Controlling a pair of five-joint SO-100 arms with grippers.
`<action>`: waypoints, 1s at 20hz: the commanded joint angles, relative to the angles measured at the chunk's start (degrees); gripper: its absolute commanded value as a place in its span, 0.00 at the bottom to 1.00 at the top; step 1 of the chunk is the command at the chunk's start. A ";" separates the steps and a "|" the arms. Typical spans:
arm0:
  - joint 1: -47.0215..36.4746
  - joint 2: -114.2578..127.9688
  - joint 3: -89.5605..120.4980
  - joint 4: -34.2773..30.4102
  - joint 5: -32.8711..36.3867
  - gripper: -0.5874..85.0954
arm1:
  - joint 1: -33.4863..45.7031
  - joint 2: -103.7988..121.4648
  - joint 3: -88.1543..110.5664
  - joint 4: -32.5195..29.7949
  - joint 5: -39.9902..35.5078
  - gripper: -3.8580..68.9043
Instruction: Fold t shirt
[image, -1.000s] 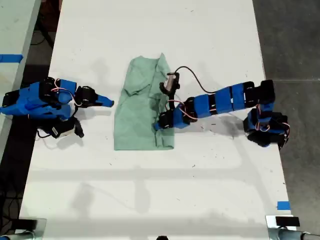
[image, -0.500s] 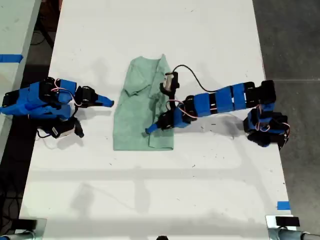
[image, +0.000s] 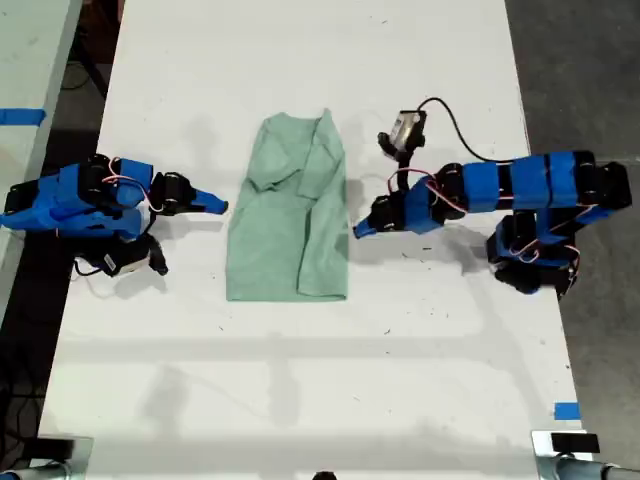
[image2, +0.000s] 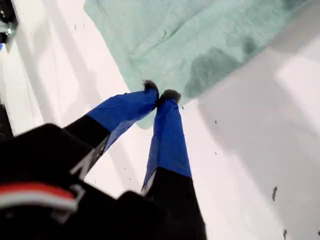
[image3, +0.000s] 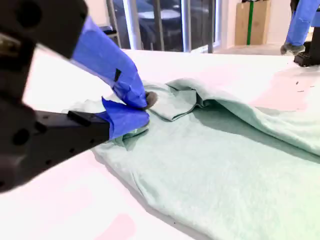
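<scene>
My first gripper (image2: 160, 95) is hovering just beside the t shirt (image: 290, 215), jaws pressed together on nothing. My second gripper (image3: 142, 107) is sitting near the t shirt, jaws nearly closed and empty.

My first tool (image: 358, 231) now off the t shirt (image: 290, 215), withdrawn just beside its edge.

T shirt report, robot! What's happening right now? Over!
My first gripper shut, empty, beside the t shirt. My second gripper shut, at its other side. It lies folded lengthwise on the table. Nothing in the way.
</scene>
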 joint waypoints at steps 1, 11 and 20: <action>-0.35 0.26 0.09 0.00 -0.35 0.01 | 2.02 17.40 12.22 -2.46 2.81 0.08; -0.44 0.26 0.09 0.00 -0.35 0.01 | 4.57 50.36 45.53 -1.41 6.50 0.08; -0.26 0.26 0.18 0.09 -0.44 0.01 | 6.68 78.84 60.47 12.83 5.01 0.07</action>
